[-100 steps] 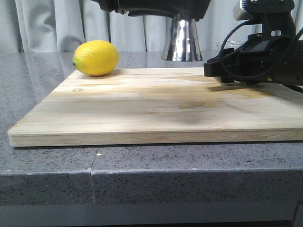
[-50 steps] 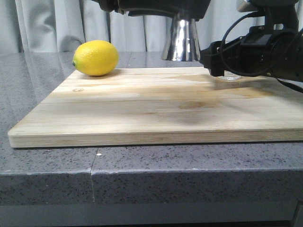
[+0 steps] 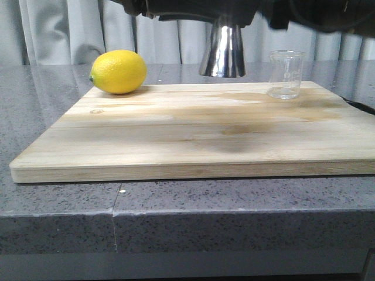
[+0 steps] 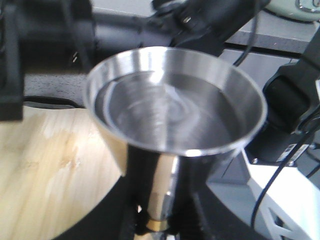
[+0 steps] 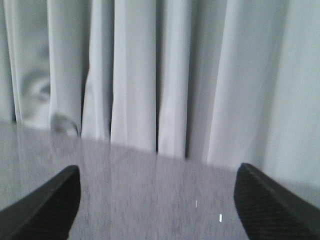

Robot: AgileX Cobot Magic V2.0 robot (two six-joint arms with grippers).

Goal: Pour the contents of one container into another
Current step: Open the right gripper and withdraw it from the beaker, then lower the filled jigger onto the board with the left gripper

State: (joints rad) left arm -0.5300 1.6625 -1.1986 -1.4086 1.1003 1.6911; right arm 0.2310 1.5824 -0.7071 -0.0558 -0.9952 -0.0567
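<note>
While the left claw (image 4: 159, 220) grips the jigger (image 3: 224, 50), the right claw (image 5: 155, 200) gapes, beaker (image 3: 286, 74) near the board's (image 3: 193, 132) far edge.

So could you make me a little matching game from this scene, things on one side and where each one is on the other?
Things:
1. lemon
2. glass beaker
3. steel jigger
4. right gripper

Places:
A. held up in the left gripper
B. far left corner of the cutting board
C. open, holding nothing
D. standing at the board's far right

Pairs: 1-B, 2-D, 3-A, 4-C
</note>
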